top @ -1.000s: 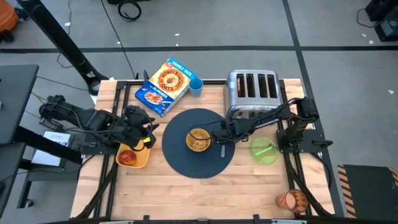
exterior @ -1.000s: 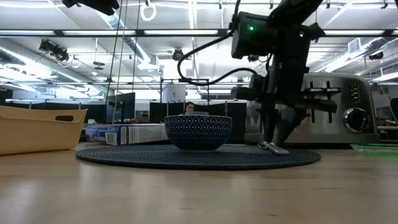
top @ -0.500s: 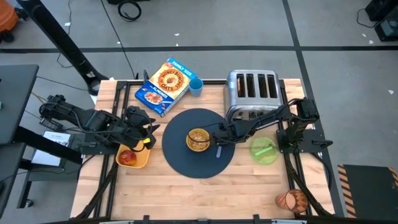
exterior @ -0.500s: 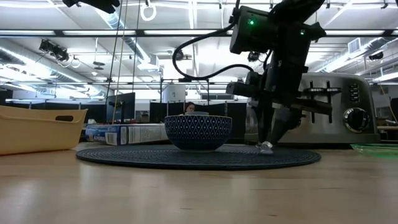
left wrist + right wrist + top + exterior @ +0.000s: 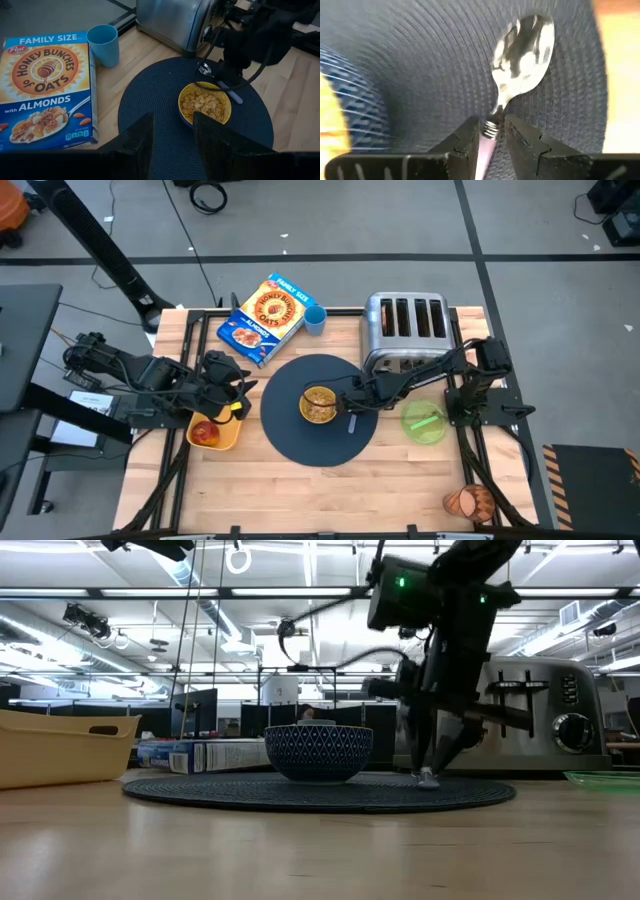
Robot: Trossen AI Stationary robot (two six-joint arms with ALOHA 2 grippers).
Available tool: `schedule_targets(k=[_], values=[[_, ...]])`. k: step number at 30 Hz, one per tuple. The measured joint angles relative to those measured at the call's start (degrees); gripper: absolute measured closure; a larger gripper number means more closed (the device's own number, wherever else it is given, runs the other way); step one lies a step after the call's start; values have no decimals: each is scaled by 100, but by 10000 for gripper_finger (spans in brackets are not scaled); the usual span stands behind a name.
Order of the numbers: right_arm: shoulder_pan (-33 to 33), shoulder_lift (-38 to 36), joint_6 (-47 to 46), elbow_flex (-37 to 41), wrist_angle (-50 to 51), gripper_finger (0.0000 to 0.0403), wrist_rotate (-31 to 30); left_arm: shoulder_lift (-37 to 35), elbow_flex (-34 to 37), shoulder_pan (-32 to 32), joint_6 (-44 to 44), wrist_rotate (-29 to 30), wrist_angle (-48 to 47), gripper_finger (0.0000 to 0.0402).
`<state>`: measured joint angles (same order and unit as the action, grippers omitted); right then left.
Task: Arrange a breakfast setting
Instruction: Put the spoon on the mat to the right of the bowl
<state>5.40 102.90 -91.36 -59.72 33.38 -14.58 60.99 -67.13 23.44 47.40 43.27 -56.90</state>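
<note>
Metal spoon (image 5: 517,55) | between right gripper's open fingers | on mat (image 5: 420,65)

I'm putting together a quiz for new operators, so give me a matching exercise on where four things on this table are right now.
Things:
1. spoon
2. red apple
3. cereal box
4. green plate

Places:
A. in the yellow bin at the table's left
B. on bare wood between the mat and the table's right edge
C. between the right gripper's open fingers, beside the cereal bowl
D. flat on the table beside the blue cup

Pairs: 1-C, 2-A, 3-D, 4-B
</note>
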Motion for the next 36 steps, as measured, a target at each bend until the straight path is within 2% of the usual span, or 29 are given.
schedule_targets(k=[2,8,13,22,36], values=[[0,162,2,-2,11,302,200,0,2,0,0,0,4,258],[99,252,-2,-33,-78,302,32,0,2,2,-6,2,8,258],[42,209,370,-31,-21,304,134,0,4,0,-29,3,6,258],[42,209,445,-31,-18,323,170,0,4,0,-70,4,8,258],[42,175,111,-27,-20,275,172,0,4,0,-66,4,8,258]])
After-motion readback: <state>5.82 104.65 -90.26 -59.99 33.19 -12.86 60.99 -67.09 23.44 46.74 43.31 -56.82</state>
